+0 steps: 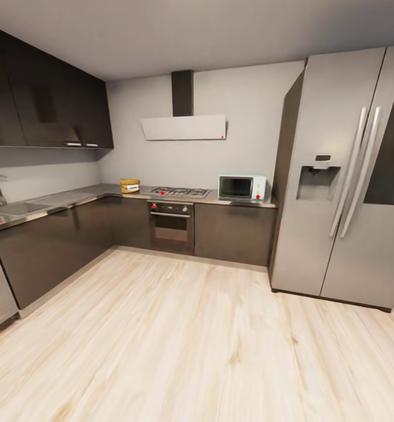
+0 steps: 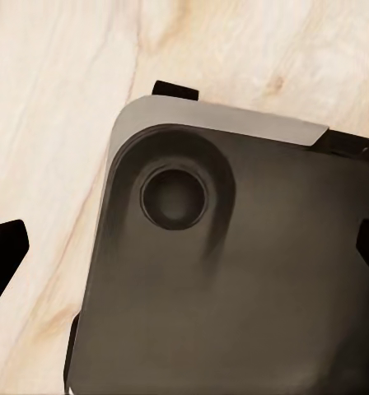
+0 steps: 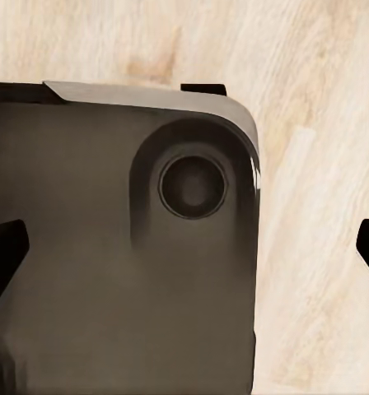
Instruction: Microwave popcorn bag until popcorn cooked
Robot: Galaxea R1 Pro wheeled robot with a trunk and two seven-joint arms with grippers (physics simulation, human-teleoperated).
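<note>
Popcorn bag (image 1: 129, 186) on surface (image 1: 68, 199) left of hob (image 1: 179, 191); microwave (image 1: 241, 187) right of hob, door shut. Both pincers spread: left pincer (image 2: 184, 247), right pincer (image 3: 184, 247), over robot base (image 2: 234, 313).

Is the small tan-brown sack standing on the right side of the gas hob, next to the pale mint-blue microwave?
No, the tan-brown popcorn sack stands left of the gas hob; the mint-blue microwave is on its right.

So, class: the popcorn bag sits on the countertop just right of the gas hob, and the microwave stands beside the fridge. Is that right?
Not quite. In the head view the popcorn bag sits on the countertop just left of the gas hob, not right of it. The rest holds: the microwave stands beside the fridge.
</note>
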